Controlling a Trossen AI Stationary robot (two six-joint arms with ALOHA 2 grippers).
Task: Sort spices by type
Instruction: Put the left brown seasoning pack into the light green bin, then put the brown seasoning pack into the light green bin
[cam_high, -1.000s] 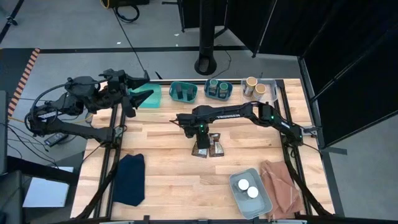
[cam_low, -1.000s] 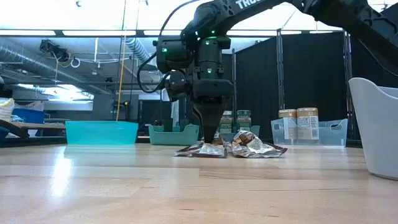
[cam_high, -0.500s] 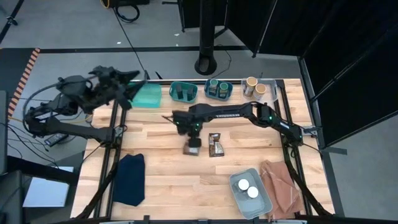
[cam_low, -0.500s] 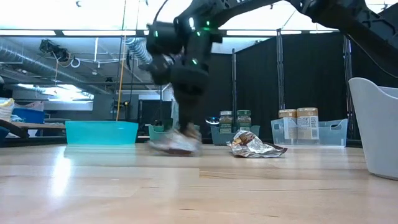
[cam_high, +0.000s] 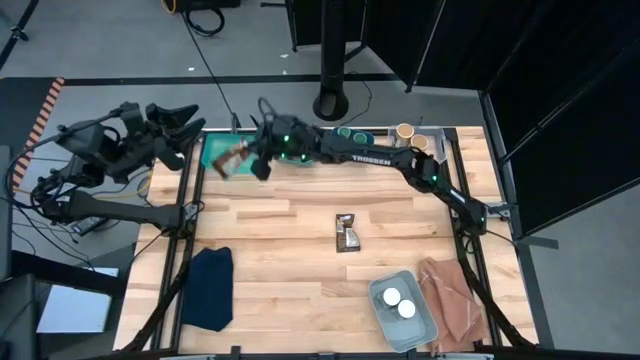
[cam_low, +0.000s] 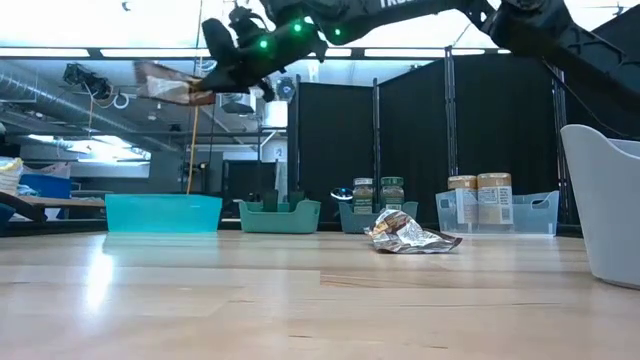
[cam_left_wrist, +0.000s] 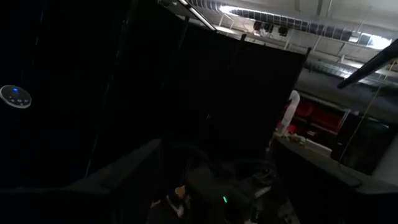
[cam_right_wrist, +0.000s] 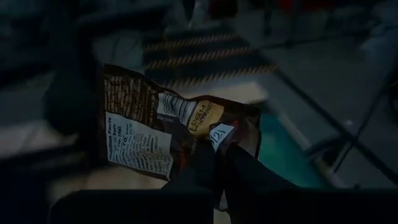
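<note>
My right gripper (cam_high: 244, 160) reaches to the table's far left and is shut on a brown spice packet (cam_high: 227, 161), which it holds high over the teal bin (cam_high: 212, 148). In the low view, gripper (cam_low: 213, 82) and packet (cam_low: 170, 84) are well above the table. A second packet (cam_high: 346, 232) lies flat mid-table. Black jars stand in a dark teal bin (cam_high: 296, 150), green-lidded jars (cam_high: 352, 133) in the bin beside it, tan-topped jars (cam_high: 411, 137) in a clear one. My left gripper (cam_high: 180, 124) hangs open beyond the table's far-left corner. My right gripper pinches one end of the packet (cam_right_wrist: 216, 144) between its two fingers (cam_right_wrist: 239, 171). The fingers come nearly level from the table's right side. The packet sticks out past the fingertips toward the left, lifted clear, its printed face (cam_right_wrist: 140, 134) toward the wrist camera.
A white bin (cam_high: 420, 322) with two white-lidded jars (cam_high: 398, 302) stands near the front right, beside a brown crumpled cloth (cam_high: 455, 300). A dark blue cloth (cam_high: 208, 288) lies at the front left. Bare wood lies between the bins and the front edge.
My right gripper has shut on the left of the two packets, lifted it off the table and carried it up and toward the far left, tipping from pointing down to nearly level. The other packet has stayed put. My left arm has drawn back to the left, off the teal bin.
</note>
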